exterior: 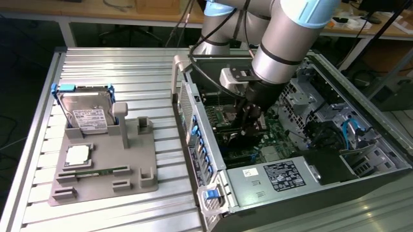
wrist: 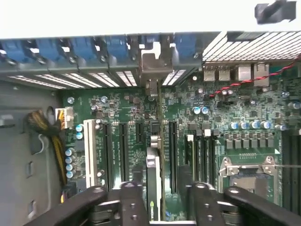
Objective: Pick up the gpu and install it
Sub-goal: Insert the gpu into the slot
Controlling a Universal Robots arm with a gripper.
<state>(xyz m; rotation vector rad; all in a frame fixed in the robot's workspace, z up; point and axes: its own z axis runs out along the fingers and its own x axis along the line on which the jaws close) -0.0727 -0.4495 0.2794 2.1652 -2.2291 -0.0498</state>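
The gripper (wrist: 157, 207) stands inside the computer case (exterior: 361, 176), its fingers (wrist: 129, 200) parted on either side of the gpu (wrist: 153, 174) without clamping it. The gpu stands upright on edge in a motherboard (wrist: 235, 108) slot, bracket at the rear wall. Judged: the card is placed; full seating cannot be confirmed.

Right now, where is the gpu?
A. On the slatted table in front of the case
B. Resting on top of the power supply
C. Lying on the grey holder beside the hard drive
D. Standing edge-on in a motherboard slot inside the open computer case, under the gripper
D: the wrist view shows the gpu upright in a motherboard slot, its bracket at the case's rear wall, with the gripper just above it.
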